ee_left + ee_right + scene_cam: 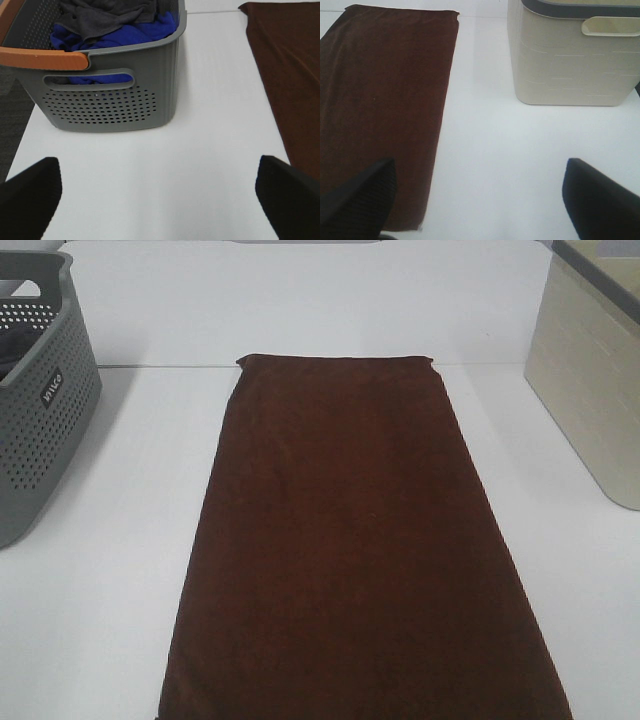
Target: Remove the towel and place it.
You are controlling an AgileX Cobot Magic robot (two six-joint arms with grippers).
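Observation:
The maroon towel lies spread flat and lengthwise down the middle of the white table. Its edge shows in the left wrist view, and much of it shows in the right wrist view. My left gripper is open and empty above bare table between the grey basket and the towel. My right gripper is open and empty, with one finger over the towel's near corner. Neither gripper shows in the exterior high view.
A grey perforated basket with an orange handle stands at the left, holding blue and dark grey cloths. A cream bin with a dark rim stands at the right; it also shows in the right wrist view.

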